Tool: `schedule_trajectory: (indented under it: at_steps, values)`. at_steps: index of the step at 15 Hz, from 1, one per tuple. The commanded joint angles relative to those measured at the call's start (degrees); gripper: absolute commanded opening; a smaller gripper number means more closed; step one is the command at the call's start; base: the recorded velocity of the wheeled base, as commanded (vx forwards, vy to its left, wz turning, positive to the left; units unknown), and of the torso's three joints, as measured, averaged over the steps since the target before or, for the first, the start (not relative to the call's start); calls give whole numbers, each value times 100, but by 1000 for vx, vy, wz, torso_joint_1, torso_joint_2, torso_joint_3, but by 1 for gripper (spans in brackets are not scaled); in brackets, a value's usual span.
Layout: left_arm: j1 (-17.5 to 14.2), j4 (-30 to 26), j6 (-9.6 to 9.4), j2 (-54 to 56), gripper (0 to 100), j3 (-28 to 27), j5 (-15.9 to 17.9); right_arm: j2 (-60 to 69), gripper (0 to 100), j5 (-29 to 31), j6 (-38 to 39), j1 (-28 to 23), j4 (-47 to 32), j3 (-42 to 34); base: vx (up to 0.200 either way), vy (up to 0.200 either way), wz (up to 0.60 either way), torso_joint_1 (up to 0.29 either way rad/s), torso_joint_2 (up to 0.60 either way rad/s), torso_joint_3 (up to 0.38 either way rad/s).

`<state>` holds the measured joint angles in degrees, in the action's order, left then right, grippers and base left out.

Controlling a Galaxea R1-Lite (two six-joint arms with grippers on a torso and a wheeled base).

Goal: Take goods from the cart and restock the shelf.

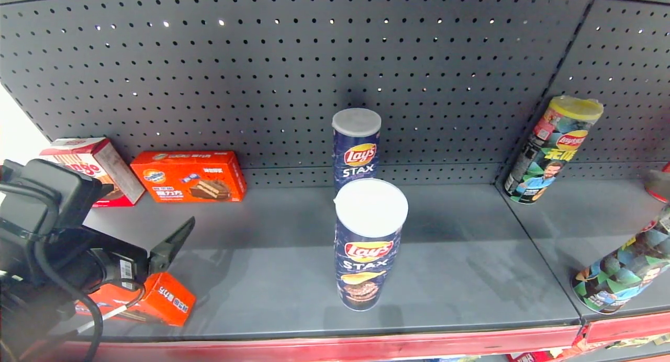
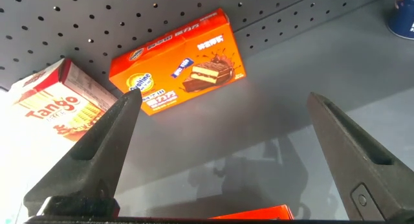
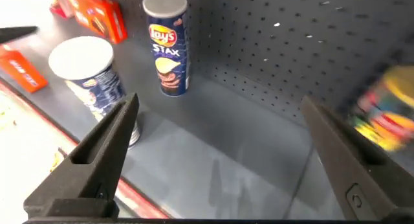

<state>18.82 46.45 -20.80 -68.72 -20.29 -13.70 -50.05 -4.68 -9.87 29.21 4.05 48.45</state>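
Centre: front chip can [image 1: 369,247] and rear can [image 1: 356,147] block passage — shelf [image 1: 460,257] open either side.

At centre frame, the front blue can [image 1: 368,257] and the rear blue can [image 1: 356,153] each carry a round red-and-yellow logo over white block capitals. The tilted can [image 1: 552,153], upper right, bears the same logo. White characters mark the orange box [image 1: 188,176], centre left, and the small orange box [image 1: 167,299], lower left. Large red letters cross the red-and-white box [image 1: 89,166], far left.
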Motion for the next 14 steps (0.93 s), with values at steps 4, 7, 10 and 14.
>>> schedule_trajectory:
  at_steps: [4, 7, 10, 14]
  values:
    - [-10, -39, 5, -10, 100, 7, -10, 2650, 100, 117, 144, -38, -352, -1549, 0, 0, 0, 0, 0, 0]
    - [-10, -57, 5, -1, 100, 69, -10, 3775, 100, 125, 152, -38, -862, -2173, 0, 0, 0, 0, 0, 0]
    - [-10, -57, 5, 25, 100, 69, -10, 4487, 100, 125, 152, -38, -1099, -2929, 0, 0, 0, 0, 0, 0]
    - [-10, -83, 5, 104, 100, 69, -18, 5005, 100, 152, 363, -47, -1020, -4212, 0, 0, 0, 0, 0, 0]
